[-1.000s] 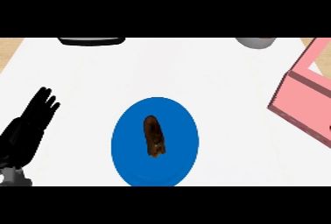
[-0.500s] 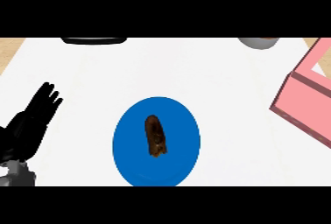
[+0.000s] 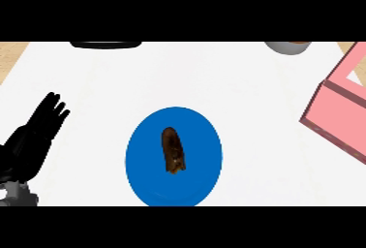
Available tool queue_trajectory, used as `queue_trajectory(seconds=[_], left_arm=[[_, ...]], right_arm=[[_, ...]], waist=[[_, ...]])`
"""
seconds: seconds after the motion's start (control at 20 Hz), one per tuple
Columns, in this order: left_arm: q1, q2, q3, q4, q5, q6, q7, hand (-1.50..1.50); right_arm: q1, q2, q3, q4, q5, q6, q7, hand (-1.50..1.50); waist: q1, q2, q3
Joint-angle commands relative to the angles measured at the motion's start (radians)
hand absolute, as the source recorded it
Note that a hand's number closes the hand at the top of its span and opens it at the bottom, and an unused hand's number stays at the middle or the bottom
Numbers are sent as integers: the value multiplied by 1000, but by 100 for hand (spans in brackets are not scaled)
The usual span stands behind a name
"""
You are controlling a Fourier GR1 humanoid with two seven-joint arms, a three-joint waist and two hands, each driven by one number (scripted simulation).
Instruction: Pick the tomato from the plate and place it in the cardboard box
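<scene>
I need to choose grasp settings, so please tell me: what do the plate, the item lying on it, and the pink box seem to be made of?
Plate: smooth, uniform blue, faint sheen; perhaps glazed ceramic or plastic. Item: dark brown, elongated, mottled; looks organic, not like a red tomato, material unclear. Box: flat matte pink panels with sharp edges; probably cardboard.

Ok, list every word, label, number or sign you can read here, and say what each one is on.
None: no readable text, number or sign anywhere.
Blue plate: plain.
Brown item on the plate: no markings.
Pink box at the right edge: blank walls.
Left hand: plain black.
</scene>
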Motion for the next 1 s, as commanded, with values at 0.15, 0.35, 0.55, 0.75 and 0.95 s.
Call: queue_trajectory(seconds=[0.15, 0.35, 0.55, 0.75, 0.95], left_arm=[[13, 17, 23, -12, 6, -15, -1, 0], [-14, -4, 8, 46, -5, -11, -24, 0], [-51, 23, 40, 55, 25, -21, 7, 0], [-74, -31, -22, 53, -43, 36, 10, 0], [0, -12, 21, 74, -26, -9, -69, 0]], right_arm=[[0, 6, 30, 270, 43, -74, -154, 150], [3, 25, 58, 345, 92, -54, -60, 150], [-50, 5, 78, 576, 109, -84, -183, -150], [-12, 36, 36, 549, 22, -89, -294, -150], [-68, 79, -133, 553, -167, -76, -287, -150]], waist=[[0, 0, 0], [-2, 1, 0], [5, 3, 0], [-8, 0, 0], [-15, 0, 0]])
